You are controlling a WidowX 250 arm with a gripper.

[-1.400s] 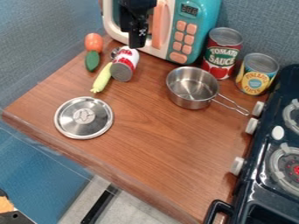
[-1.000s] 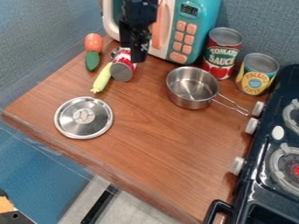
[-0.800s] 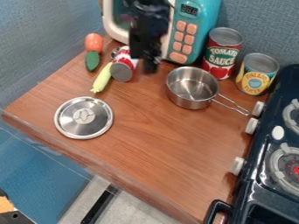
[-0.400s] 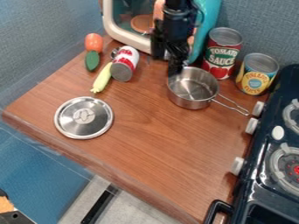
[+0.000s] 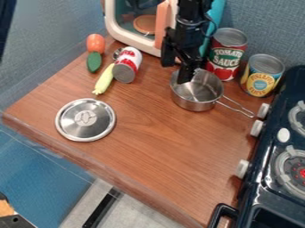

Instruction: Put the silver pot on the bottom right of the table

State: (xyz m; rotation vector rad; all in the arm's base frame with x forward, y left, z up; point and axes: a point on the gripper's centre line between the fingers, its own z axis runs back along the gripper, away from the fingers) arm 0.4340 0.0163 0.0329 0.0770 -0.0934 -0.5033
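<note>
Lying on the table (image 5: 149,147) at left is a lid (image 5: 85,120); behind it come an orange toy (image 5: 95,43), a cucumber (image 5: 93,61) and a tipped can (image 5: 127,64). Next, before the microwave (image 5: 132,40), the claw (image 5: 177,73) hangs released, one finger over the silver pot (image 5: 193,104). The pot sits toward the table's back right, its handle toward the stove (image 5: 262,173), near a red can (image 5: 226,53) and a yellow can (image 5: 262,75).

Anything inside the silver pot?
In the silver pot, only bare metal shows across the visible floor and inner wall. The gripper covers part of the upper-left rim and the interior beyond it, so I can't tell what's behind there.
</note>
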